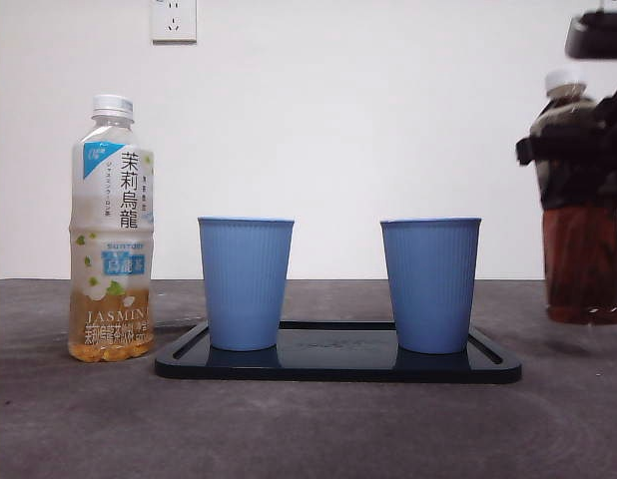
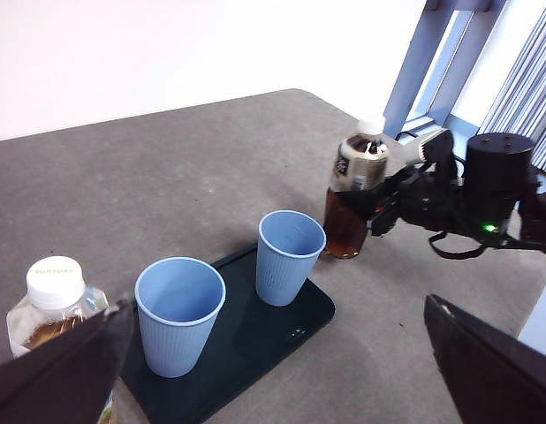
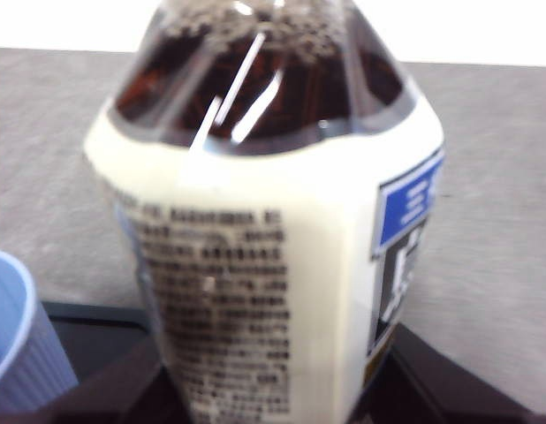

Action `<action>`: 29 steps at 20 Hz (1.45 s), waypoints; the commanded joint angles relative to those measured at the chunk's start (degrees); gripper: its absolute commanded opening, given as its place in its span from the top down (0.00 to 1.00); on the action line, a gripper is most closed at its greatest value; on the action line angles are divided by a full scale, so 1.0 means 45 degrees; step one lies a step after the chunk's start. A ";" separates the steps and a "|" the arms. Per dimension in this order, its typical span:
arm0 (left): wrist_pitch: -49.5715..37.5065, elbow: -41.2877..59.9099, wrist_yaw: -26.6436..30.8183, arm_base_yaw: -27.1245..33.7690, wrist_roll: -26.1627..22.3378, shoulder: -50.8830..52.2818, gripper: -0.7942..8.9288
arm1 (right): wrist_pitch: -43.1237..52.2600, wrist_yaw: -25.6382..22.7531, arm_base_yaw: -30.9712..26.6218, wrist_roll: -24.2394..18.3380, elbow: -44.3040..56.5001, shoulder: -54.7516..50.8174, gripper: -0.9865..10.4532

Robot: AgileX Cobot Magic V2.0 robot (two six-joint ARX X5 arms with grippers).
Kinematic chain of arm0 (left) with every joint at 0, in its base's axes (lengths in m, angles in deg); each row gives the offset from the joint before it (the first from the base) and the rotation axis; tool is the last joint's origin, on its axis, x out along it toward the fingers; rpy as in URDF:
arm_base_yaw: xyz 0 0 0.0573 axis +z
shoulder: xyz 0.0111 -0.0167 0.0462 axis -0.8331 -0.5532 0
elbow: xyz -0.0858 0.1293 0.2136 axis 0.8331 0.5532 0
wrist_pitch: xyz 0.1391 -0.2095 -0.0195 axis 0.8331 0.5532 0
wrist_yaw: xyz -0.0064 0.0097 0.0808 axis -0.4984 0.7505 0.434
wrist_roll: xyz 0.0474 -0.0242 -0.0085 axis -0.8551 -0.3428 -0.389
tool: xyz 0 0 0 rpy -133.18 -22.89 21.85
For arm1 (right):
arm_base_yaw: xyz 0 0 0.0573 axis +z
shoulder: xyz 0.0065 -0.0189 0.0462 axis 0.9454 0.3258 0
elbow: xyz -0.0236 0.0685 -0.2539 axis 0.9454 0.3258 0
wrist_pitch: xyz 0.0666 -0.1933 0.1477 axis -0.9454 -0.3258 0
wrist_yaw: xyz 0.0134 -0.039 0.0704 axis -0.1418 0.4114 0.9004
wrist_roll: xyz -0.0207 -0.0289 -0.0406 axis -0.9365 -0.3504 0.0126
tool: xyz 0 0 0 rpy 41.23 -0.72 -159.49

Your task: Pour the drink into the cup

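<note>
While the capped brown-tea plastic bottle (image 1: 582, 249) is clamped by the right gripper (image 2: 379, 199) at three o'clock of the black tray (image 1: 338, 367), uncapping is judged necessary next.

White wall (image 1: 388, 120), socket (image 1: 174, 19), grey table (image 1: 308, 429)

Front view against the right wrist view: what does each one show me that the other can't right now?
Only the front view shows the jasmine tea bottle, both blue cups standing on the black tray, and the dark bottle's white cap, still on. Only the right wrist view shows the dark bottle's label print up close. Both show the dark tea bottle gripped by the right gripper, and the nearer cup.
</note>
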 commanded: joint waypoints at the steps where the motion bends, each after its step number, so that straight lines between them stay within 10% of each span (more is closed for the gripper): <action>1: -0.0121 -0.0291 0.0019 -0.0049 -0.0019 -0.0049 0.38 | 0.1277 0.0374 -0.0078 0.0175 -0.0165 0.0529 0.78; 14: -0.0126 -0.0291 0.0019 -0.0049 0.0083 -0.0049 0.38 | 0.1749 0.0661 -0.0102 0.0457 -0.0165 0.1797 0.77; 29: -0.0121 -0.0291 0.0015 -0.0049 0.0078 -0.0039 0.38 | -0.0593 0.0685 -0.0087 0.0408 -0.0170 -0.0792 0.53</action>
